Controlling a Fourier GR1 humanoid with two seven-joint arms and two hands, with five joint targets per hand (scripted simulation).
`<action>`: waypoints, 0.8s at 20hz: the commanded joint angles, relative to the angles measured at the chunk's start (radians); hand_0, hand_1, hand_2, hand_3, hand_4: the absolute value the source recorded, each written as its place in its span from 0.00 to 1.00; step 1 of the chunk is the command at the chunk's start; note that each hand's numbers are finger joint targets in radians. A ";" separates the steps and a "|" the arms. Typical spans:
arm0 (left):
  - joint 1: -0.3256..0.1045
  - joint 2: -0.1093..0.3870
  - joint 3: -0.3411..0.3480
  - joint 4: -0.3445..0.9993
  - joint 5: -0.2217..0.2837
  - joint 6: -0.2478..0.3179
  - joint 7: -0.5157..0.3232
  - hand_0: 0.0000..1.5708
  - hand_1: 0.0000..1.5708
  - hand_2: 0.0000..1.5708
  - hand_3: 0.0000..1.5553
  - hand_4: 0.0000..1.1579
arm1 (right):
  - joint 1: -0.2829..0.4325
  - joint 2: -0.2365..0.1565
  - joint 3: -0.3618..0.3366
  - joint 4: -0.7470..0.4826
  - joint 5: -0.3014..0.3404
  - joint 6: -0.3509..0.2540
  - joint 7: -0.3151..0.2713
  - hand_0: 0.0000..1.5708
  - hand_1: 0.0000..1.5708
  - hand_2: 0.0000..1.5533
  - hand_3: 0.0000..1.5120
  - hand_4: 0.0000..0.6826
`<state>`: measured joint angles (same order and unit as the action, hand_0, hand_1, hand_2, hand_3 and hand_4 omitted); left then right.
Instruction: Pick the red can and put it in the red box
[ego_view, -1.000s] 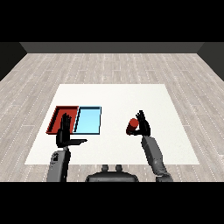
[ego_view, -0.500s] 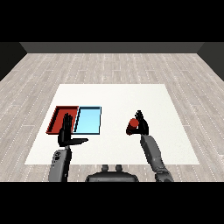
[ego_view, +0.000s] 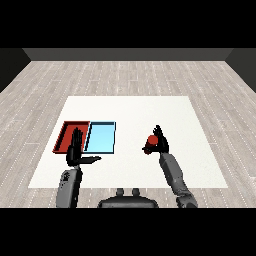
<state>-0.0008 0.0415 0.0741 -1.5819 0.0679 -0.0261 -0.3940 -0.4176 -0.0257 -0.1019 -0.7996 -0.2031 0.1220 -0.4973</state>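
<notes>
Two trays lay side by side on the white counter (ego_view: 130, 107) in the head view, the red tray (ego_view: 66, 133) at about nine o'clock from the counter's middle and the light blue tray (ego_view: 101, 137) touching its right edge. The left robot hand (ego_view: 75, 151) stood at the red tray's near edge, toward seven o'clock, with fingers straight and pointing up the view, thumb spread out to the right, holding nothing. The red can (ego_view: 150, 143) sat well apart from both trays, at roughly four o'clock from the counter's middle. The right robot hand (ego_view: 161, 142) was just beside the can on its right, touching it, with its fingers still open and pointing up the view. Both grey forearms came in from the lower corners.
</notes>
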 joint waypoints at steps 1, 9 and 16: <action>0.075 -0.039 -0.052 -0.045 -0.031 0.038 -0.015 0.00 0.00 0.00 0.00 0.00 | -0.023 0.024 0.024 0.040 -0.018 -0.016 -0.024 0.00 0.00 0.00 0.00 0.00; 0.028 0.008 0.013 -0.005 0.041 -0.038 -0.012 0.00 0.00 0.00 0.00 0.00 | -0.068 0.024 -0.018 0.091 -0.006 -0.051 0.013 0.00 0.00 0.23 0.08 0.00; 0.063 0.032 0.019 -0.058 0.038 -0.051 0.010 0.00 0.00 0.00 0.00 0.00 | -0.058 0.001 0.000 0.038 0.044 -0.149 0.034 0.95 0.95 0.95 0.95 0.98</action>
<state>0.0275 0.0549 0.0797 -1.6274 0.0848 -0.0412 -0.3715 -0.4761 -0.0287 -0.1052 -0.7291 -0.1717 0.0266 -0.4900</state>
